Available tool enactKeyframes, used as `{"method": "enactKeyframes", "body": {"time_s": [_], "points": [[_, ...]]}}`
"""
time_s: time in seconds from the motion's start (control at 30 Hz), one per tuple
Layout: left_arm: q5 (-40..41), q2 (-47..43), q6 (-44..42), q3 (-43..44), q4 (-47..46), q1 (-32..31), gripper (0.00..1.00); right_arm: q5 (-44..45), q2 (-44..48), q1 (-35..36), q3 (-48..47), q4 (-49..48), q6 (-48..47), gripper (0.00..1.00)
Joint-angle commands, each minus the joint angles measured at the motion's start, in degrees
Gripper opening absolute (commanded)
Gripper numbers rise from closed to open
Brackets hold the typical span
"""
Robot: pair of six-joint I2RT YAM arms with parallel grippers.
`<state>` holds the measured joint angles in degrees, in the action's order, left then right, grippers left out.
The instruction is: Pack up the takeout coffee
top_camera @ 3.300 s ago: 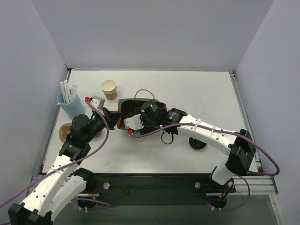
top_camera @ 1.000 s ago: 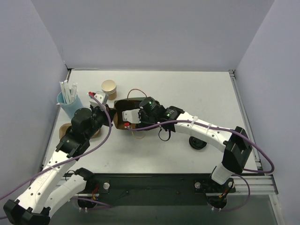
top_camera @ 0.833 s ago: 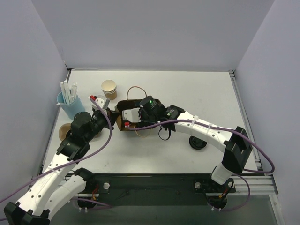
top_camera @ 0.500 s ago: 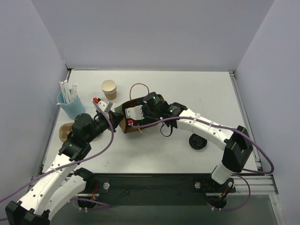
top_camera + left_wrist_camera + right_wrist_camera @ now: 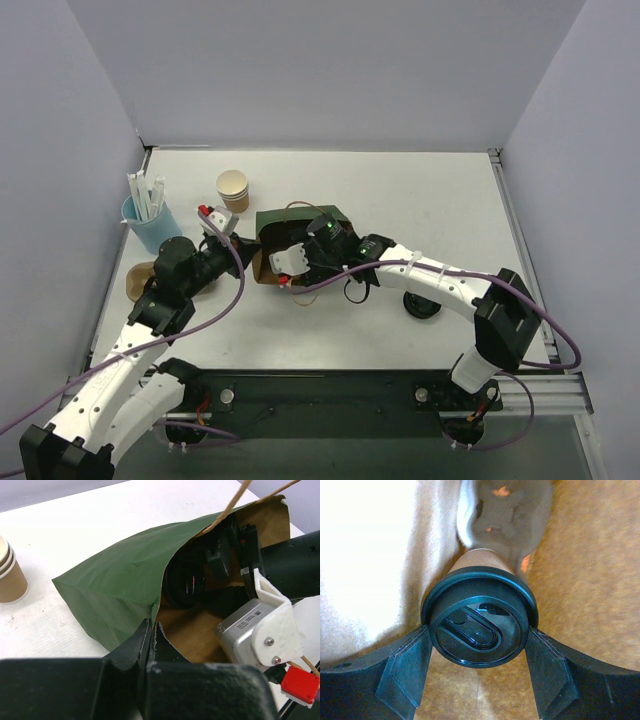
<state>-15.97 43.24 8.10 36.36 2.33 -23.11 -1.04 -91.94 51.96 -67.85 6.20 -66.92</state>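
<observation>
The right tool (image 5: 478, 645) grips the takeout coffee (image 5: 479, 625). Its two fingers (image 5: 405, 667) press against opposite sides of the black lid, and the kraft cup body extends away beyond the fingertips. Brown paper surrounds the tool and the cup on all sides.

The left tool (image 5: 151, 635) is closed, pinching the rim of the green bag (image 5: 115, 585) at the bag's mouth. The bag stands upright on the desk (image 5: 75, 525), directly ahead of the left tool. The right tool reaches into the bag's opening.

takeout coffee (image 5: 479, 630) clamped in right hand (image 5: 478, 666), paper bag (image 5: 580, 555) around
</observation>
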Motion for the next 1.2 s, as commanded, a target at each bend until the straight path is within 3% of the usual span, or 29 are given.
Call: {"method": "enactKeyframes", "body": {"time_s": [0.0, 0.3, 1.17], "points": [[-2.0, 0.4, 0.2, 1.1, -4.0, 0.5, 0.00, -1.2, 2.6, -0.3, 0.4, -4.3, -1.6, 0.29], [-1.7, 1.0, 1.0, 2.0, -2.7, 0.5, 0.00, 4.4, 2.4, -1.2, 2.2, -7.8, -2.2, 0.27], [-1.2, 1.3, 6.2, 0.9, -6.5, -0.9, 0.00, 4.6, -2.4, -3.8, -2.3, -7.1, -1.2, 0.27]]}}
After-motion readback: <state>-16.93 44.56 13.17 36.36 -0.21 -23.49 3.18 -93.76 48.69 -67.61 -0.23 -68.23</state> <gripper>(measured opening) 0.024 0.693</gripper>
